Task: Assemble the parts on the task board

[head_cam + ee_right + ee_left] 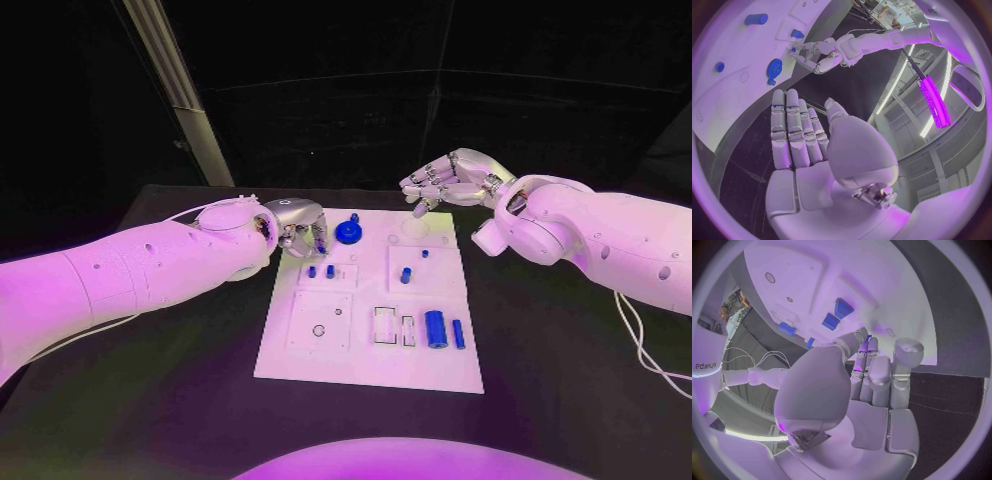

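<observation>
The white task board (pixel 361 350) lies in the middle of the black table. My left hand (pixel 296 225) hovers at the board's far left corner, fingers pointing down. In the left wrist view its thumb meets its fingertips (pixel 861 337) and pinches a small blue part (pixel 869 336). Two small blue pegs (pixel 320 271) stand just in front of it. A round blue knob (pixel 349 232) sits to its right. My right hand (pixel 454 180) hangs above the board's far right corner and holds nothing; its fingers (pixel 795 130) are partly bent and side by side.
More blue parts stand on the board: a peg (pixel 405 275), a smaller one (pixel 426 253), a thick cylinder (pixel 436 328) and a thin rod (pixel 457 333) near the right edge. White recesses (pixel 387 325) lie mid-board. A cable (pixel 642 345) trails at the right.
</observation>
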